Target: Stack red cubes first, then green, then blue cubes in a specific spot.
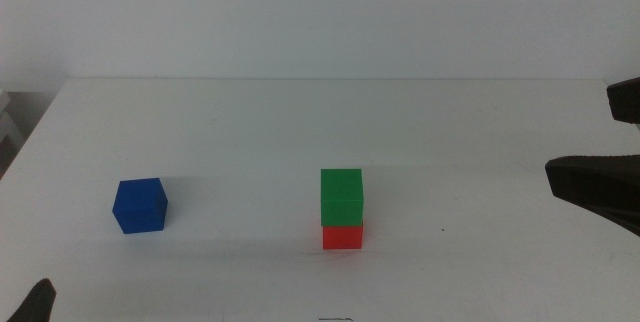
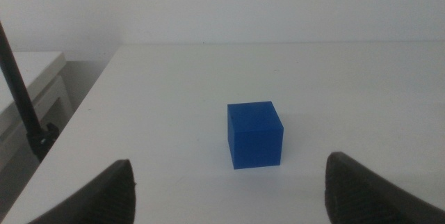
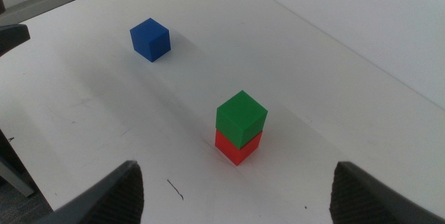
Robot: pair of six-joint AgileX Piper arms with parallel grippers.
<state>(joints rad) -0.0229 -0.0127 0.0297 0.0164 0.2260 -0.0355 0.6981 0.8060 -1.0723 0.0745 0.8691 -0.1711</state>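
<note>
The green cube (image 1: 341, 196) sits squarely on the red cube (image 1: 342, 235) on the white tabletop, just right of centre. The blue cube (image 1: 140, 205) stands alone to the left. My right gripper (image 1: 612, 142) is open and empty at the right edge, well clear of the stack. Its wrist view shows the green cube (image 3: 241, 117) on the red cube (image 3: 238, 149), with the blue cube (image 3: 150, 39) beyond. My left gripper (image 2: 229, 177) is open and empty, with the blue cube (image 2: 254, 134) a short way ahead of its jaws. It shows only as a dark tip (image 1: 40, 302) at the bottom left.
The white table (image 1: 300, 112) ends at a wall behind and at its left edge (image 1: 30, 132). A dark pole (image 2: 21, 92) stands off the table's left side. A small dark mark (image 3: 175, 189) lies on the tabletop near the stack.
</note>
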